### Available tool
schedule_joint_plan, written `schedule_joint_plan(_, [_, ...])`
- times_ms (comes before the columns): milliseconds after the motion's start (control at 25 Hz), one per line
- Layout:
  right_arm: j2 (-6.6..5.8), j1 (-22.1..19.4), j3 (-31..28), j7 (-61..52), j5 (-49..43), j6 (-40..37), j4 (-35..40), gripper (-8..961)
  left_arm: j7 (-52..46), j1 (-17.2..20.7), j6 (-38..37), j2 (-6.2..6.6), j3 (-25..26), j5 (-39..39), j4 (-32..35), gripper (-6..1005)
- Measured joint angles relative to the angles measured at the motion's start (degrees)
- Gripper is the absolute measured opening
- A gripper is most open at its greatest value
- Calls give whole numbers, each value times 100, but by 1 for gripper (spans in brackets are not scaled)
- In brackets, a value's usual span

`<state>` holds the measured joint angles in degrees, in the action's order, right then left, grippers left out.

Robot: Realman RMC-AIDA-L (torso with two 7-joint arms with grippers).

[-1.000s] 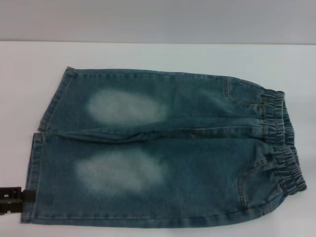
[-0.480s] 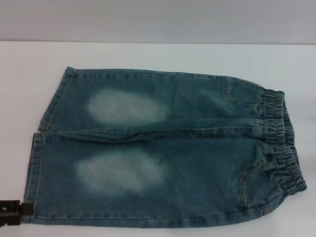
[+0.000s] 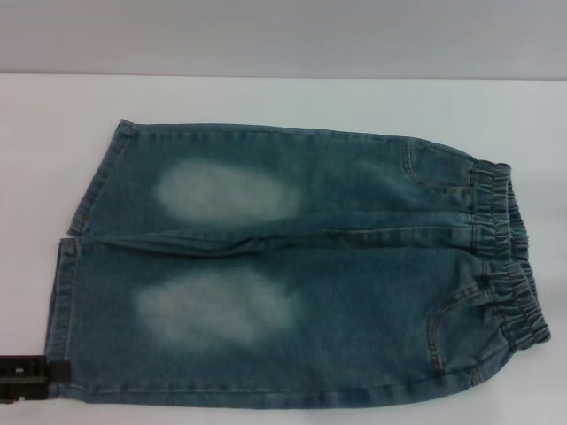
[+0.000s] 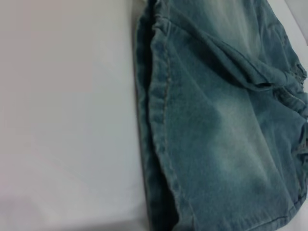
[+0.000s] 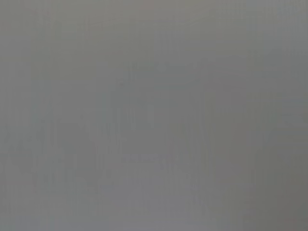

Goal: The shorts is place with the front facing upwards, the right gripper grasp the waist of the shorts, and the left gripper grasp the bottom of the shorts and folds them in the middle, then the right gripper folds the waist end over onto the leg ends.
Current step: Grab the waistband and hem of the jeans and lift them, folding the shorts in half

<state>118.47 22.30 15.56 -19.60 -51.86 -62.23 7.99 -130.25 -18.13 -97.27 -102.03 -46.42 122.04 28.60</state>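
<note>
The shorts (image 3: 301,266) lie flat and front-up on the white table (image 3: 266,97), blue-green denim with two pale oval patches. The bottom of the shorts (image 3: 69,266), two straight leg hems with a slit between them, is at the left. The waist of the shorts (image 3: 505,252), a ruched elastic band, is at the right. My left gripper (image 3: 57,372) shows as a black tip at the near-left hem corner, touching or just over the cloth. The left wrist view shows that hem edge (image 4: 156,125) close up and the shorts (image 4: 226,120) beyond it. The right gripper is out of view.
Bare white table (image 4: 62,120) surrounds the shorts on the left and far sides. A grey wall (image 3: 283,35) rises behind the table's far edge. The right wrist view shows only a plain grey surface (image 5: 154,115).
My left gripper has slid along the near-left hem toward the table's front edge, its tip now slightly farther in over the hem corner. That corner has shifted slightly inward; the rest of the shorts has not moved.
</note>
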Motion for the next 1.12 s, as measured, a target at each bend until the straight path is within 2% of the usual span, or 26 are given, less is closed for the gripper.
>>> schedule_joint_plan(40, [0, -5, 0, 0, 0, -2, 0, 683, 0, 0, 0, 0, 0, 0, 0, 813])
schedule_joint_plan(80, [0, -9, 0, 0, 0, -4, 0, 683, 1, -46, -6, -59, 1, 3, 21, 813])
schedule_joint_plan(680, [0, -34, 0, 0, 0, -13, 0, 683, 35, -213, -12, -214, 2, -18, 23, 813])
schedule_joint_plan(720, [0, -34, 0, -1, 0, -12, 0, 683, 80, -267, -12, -268, 45, -29, 23, 813])
schedule_joint_plan(800, [0, -38, 0, -1, 0, -10, 2, 683, 107, -308, -12, -295, 96, -32, 23, 814])
schedule_joint_plan(1120, [0, -51, 0, 0, 1, -3, 9, 682, 177, -434, 8, -353, 212, -35, 15, 813])
